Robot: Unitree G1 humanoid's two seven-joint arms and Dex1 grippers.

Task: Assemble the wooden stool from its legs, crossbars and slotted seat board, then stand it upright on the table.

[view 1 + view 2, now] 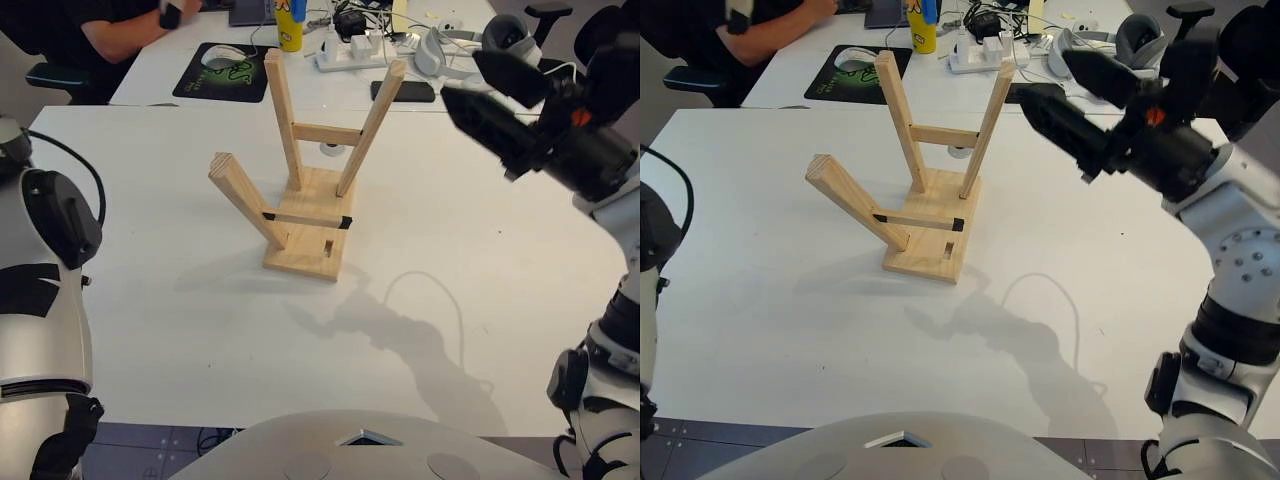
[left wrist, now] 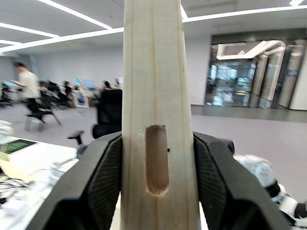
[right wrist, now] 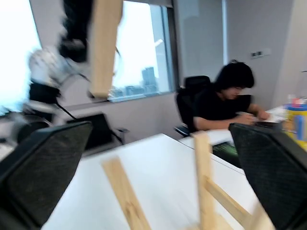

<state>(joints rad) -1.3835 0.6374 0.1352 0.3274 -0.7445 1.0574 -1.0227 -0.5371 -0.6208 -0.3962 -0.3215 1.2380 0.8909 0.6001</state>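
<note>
A partly built wooden stool lies upside down mid-table on its slotted seat board (image 1: 305, 245). Two upright legs (image 1: 283, 115) joined by a crossbar (image 1: 326, 133) rise from it. A third leg (image 1: 243, 195) leans out to the left, with a lower crossbar (image 1: 305, 218) sticking out from it, its other end free. My right gripper (image 1: 482, 98) hovers open, to the right of the leg tops and above the table, with nothing between its fingers (image 3: 43, 167). My left gripper (image 2: 157, 184) is shut on a loose wooden leg (image 2: 156, 96) with an oval slot, held upright in the air; the same leg (image 3: 103, 43) appears in the right wrist view.
On the adjoining desk behind the table sit a black phone (image 1: 403, 91), a mouse pad with a mouse (image 1: 222, 70), a yellow bottle (image 1: 290, 25), a power strip (image 1: 352, 50) and a headset (image 1: 440, 50). Bare white tabletop (image 1: 180, 340) surrounds the stool.
</note>
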